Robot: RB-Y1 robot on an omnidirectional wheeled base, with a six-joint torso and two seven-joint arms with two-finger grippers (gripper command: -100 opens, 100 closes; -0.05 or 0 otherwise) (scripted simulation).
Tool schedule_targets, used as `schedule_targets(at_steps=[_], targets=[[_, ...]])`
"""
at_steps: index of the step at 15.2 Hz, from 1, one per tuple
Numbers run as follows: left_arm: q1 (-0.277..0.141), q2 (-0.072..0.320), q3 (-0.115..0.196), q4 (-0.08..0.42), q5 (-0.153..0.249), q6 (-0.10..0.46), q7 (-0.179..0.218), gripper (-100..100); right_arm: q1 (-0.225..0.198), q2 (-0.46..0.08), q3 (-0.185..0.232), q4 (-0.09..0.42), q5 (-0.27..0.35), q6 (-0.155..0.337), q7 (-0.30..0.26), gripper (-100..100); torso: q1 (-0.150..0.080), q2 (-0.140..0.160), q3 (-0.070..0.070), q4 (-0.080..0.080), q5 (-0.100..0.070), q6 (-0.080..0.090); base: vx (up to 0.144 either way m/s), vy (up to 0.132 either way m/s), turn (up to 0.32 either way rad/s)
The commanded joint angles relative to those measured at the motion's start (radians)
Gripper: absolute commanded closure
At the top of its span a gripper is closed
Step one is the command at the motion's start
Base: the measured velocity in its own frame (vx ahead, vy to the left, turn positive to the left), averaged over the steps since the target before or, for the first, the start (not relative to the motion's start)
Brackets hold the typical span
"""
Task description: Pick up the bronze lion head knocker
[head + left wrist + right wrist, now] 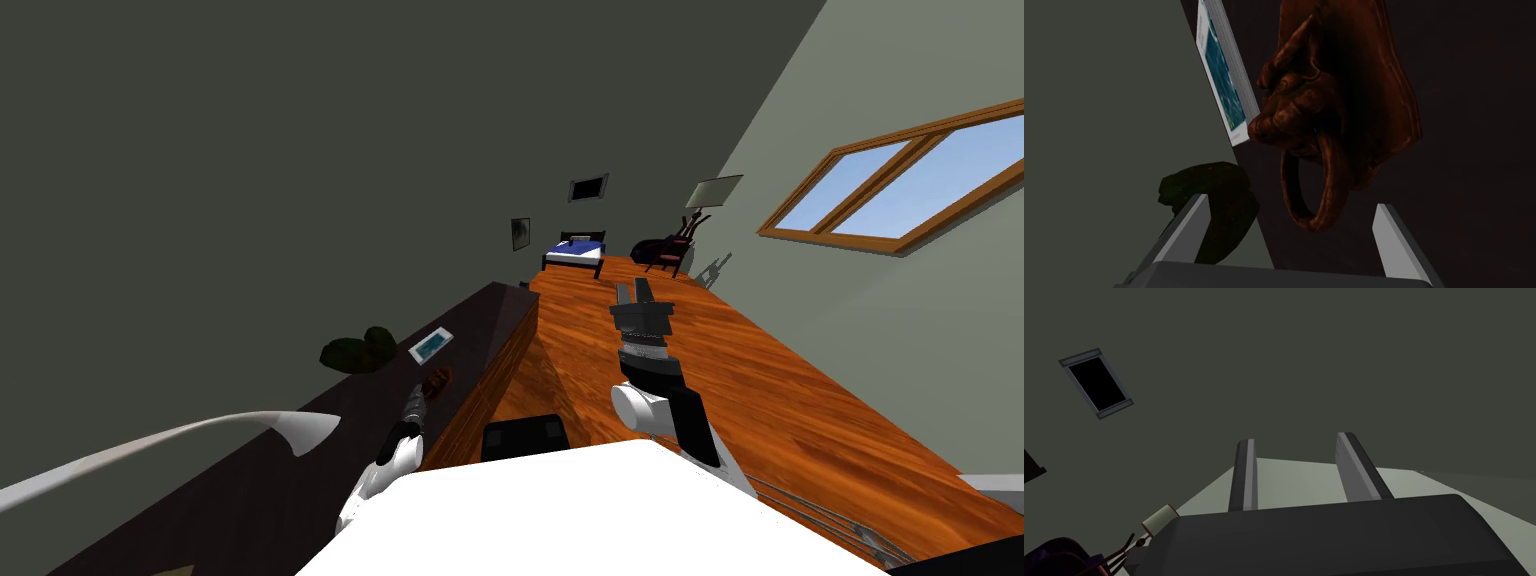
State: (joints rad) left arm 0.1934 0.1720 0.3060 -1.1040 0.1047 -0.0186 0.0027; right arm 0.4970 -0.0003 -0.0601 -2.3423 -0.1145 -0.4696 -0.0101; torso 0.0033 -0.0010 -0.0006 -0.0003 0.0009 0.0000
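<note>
The lion head knocker (pixel 1334 105) is a dark reddish-brown relief with a ring hanging from its mouth. It lies on the dark top of a long cabinet (pixel 300 440), where it looks small (pixel 437 380). My left gripper (pixel 1291 227) is open just short of it, and the ring's lower end hangs between the fingers without touching them. From the head, the left gripper (pixel 416 404) reaches over the cabinet right beside the knocker. My right gripper (pixel 636 294) is raised over the floor, fingers (pixel 1246 473) open with nothing between them.
A white book with a blue-green cover (pixel 432 345) lies just beyond the knocker, also close behind it (pixel 1221 75). A dark plant (pixel 358 351) sits against the wall. The orange wooden floor (pixel 700 370) runs on to a far bed (pixel 575 250) and chair.
</note>
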Motion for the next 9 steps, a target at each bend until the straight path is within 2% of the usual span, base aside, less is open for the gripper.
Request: schedule_targets(at_steps=[1, 2, 3, 5, 6, 7, 9], targets=[[-0.009, -0.009, 0.009, 0.032, -0.002, 0.028, -0.007, -100, 0.0, 0.0, 0.0, 0.0, 0.0, 0.0, 0.0, 0, 0.0, 0.0, 0.0, 0.0, 0.0, 0.0, 0.011, 0.043, -0.052], [-0.003, -0.003, 0.003, 0.018, 0.0, 0.01, -0.002, -100, 0.0, 0.0, 0.0, 0.0, 0.0, 0.0, 0.0, 0, 0.0, 0.0, 0.0, 0.0, 0.0, 0.0, 0.005, 0.026, -0.015], [-0.01, -0.009, 0.003, 0.054, -0.005, -0.018, -0.006, -100, 0.0, 0.0, 0.0, 0.0, 0.0, 0.0, 0.0, 0, -0.001, 0.0, 0.0, 0.0, 0.0, 0.0, 0.055, 0.04, 0.027], [-0.013, -0.014, 0.003, 0.074, -0.009, -0.038, -0.009, -100, 0.0, 0.0, 0.0, 0.0, 0.0, 0.0, 0.0, 0, 0.0, -0.005, -0.002, -0.001, 0.0, 0.0, 0.114, 0.056, 0.032], [-0.012, -0.01, 0.003, 0.061, -0.006, -0.021, -0.007, -100, 0.0, 0.0, 0.0, 0.0, 0.0, 0.0, 0.0, 0, 0.001, -0.007, -0.004, -0.001, 0.0, 0.0, -0.002, -0.019, 0.02], [-0.012, -0.01, 0.003, 0.064, -0.007, -0.026, -0.007, 100, 0.0, 0.0, 0.0, 0.0, 0.0, 0.0, 0.0, 0, -0.002, -0.003, -0.002, -0.001, 0.0, 0.0, -0.005, -0.01, 0.004], [-0.011, -0.011, 0.002, 0.066, -0.007, -0.026, -0.007, 100, 0.0, 0.0, 0.0, 0.0, 0.0, 0.0, 0.0, 0, -0.003, -0.001, 0.0, 0.001, -0.002, 0.0, 0.0, 0.0, 0.0]])
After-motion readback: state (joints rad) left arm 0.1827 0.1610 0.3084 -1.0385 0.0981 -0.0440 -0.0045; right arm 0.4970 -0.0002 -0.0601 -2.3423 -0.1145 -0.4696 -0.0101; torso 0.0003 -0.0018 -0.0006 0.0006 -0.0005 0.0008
